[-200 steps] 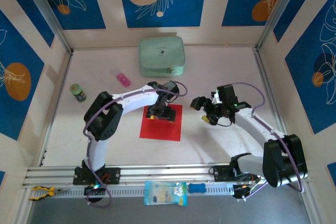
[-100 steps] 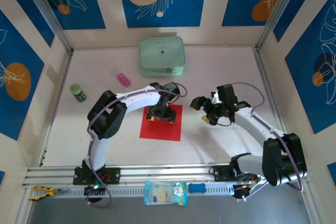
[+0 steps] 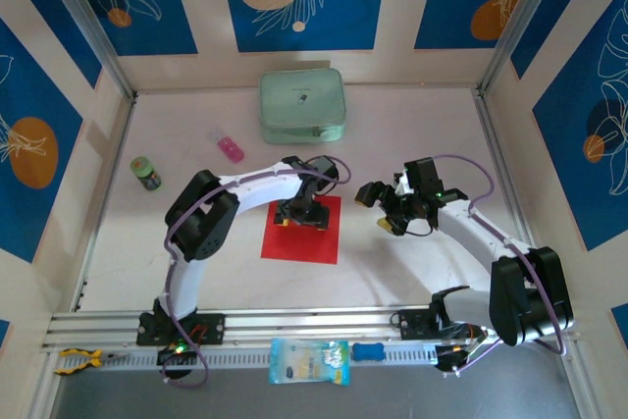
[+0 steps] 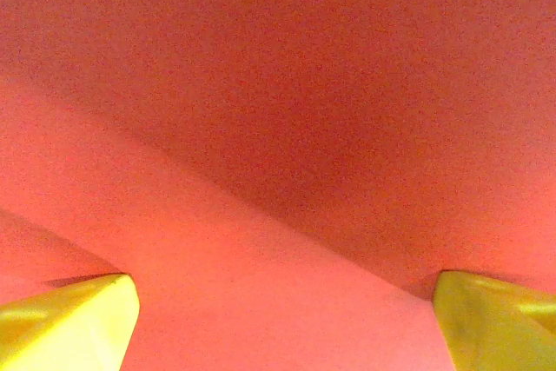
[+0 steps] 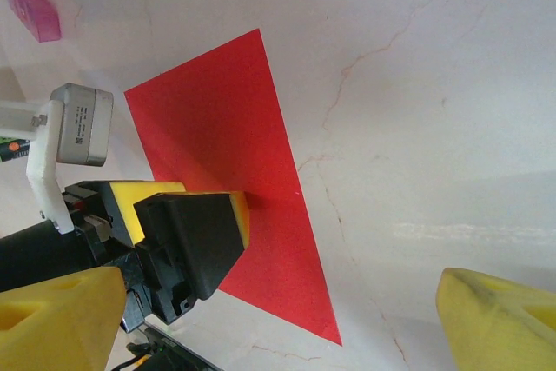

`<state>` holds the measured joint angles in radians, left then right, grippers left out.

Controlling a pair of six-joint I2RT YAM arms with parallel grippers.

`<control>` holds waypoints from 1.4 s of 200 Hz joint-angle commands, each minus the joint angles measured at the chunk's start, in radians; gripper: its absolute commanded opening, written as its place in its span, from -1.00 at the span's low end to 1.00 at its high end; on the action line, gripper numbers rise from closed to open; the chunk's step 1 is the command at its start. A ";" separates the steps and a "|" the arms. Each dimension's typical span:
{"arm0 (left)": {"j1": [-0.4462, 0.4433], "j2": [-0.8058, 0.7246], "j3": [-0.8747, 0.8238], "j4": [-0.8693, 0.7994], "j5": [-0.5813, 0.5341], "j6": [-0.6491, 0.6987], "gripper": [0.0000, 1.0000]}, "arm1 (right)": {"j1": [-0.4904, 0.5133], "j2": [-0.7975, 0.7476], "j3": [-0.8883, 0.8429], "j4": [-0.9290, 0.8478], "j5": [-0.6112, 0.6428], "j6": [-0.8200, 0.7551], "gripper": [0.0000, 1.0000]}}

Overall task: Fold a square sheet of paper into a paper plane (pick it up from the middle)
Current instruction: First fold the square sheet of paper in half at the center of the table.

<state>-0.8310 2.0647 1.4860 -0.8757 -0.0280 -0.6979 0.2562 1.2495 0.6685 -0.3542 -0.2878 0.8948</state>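
Observation:
The square sheet of paper (image 3: 300,235) is bright red and lies flat on the table near the middle. My left gripper (image 3: 301,220) points straight down onto its far half, jaws open and spread wide. In the left wrist view the sheet (image 4: 278,128) sits very close under the camera, with a yellow fingertip (image 4: 69,323) low at each side. My right gripper (image 3: 376,209) hovers open just right of the sheet, holding nothing. From the right wrist view I see the sheet (image 5: 226,154) with the left gripper's black and yellow fingers (image 5: 187,232) resting on it. The paper plane is out of view.
A pale green case (image 3: 302,105) stands at the back. A small pink block (image 3: 231,149) and a little green can (image 3: 146,174) sit at the left. A blue-and-white packet (image 3: 308,360) and yellow pliers (image 3: 77,360) lie on the near rail.
The left arm's elbow has edged slightly to the right while its gripper stays down on the sheet. The right arm holds still.

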 commanded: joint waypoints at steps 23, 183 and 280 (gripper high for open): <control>-0.028 0.098 -0.029 -0.026 -0.007 -0.014 0.78 | 0.006 0.001 0.027 -0.034 0.009 -0.005 0.85; -0.030 0.086 -0.053 0.025 0.034 -0.011 0.74 | 0.009 -0.015 0.026 -0.048 0.021 0.001 0.85; -0.029 0.066 -0.066 0.047 0.045 -0.005 0.69 | 0.014 -0.018 0.025 -0.051 0.027 0.007 0.86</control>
<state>-0.8402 2.0628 1.4792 -0.8604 -0.0360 -0.7013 0.2630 1.2472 0.6716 -0.3828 -0.2619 0.8955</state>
